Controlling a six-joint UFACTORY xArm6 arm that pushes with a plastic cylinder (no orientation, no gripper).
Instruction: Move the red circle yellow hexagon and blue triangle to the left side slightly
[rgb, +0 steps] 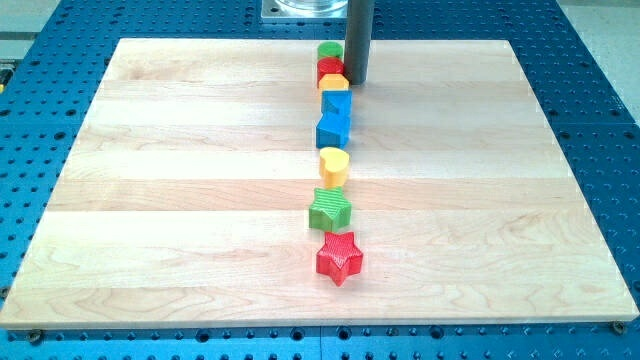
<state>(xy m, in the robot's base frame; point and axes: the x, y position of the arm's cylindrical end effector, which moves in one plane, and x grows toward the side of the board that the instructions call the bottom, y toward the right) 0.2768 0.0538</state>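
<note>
A column of blocks runs down the middle of the wooden board (180, 150). Near the view's top sit the red circle (327, 68), the yellow hexagon (332, 83) just below it, and the blue triangle (336, 103) below that. The three are packed close together. My dark rod comes down from the view's top, and my tip (357, 82) rests right beside the red circle and yellow hexagon, on their right side. I cannot tell whether it touches them.
A green circle (328, 48) sits above the red circle. Below the blue triangle lie a blue cube (333, 131), a yellow heart (334, 165), a green star (330, 209) and a red star (339, 257). A blue perforated table (600, 120) surrounds the board.
</note>
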